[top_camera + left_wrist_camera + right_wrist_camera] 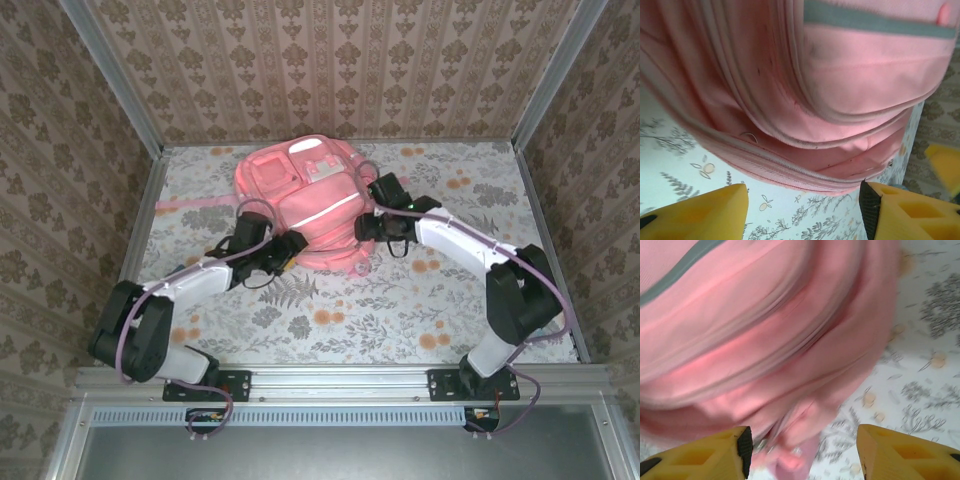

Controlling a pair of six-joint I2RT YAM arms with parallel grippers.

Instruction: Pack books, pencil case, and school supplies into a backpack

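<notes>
Left gripper (802,215): fingers spread, nothing pinched. I judge it is waiting at the bag's near left edge to work the zipper (765,167).
Backpack (300,195): lies flat between both grippers, front up, apparently zipped.
Right gripper (802,452): fingers spread at the near right corner, probably to steady it.

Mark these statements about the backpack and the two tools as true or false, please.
1. The backpack lies on the floral table. True.
2. The backpack is blue. False: it is pink.
3. The left tool has its jaws apart. True.
4. The right tool grips a book. False: its jaws stand apart, with no book between them.
5. A grey stripe crosses the backpack. True.
</notes>
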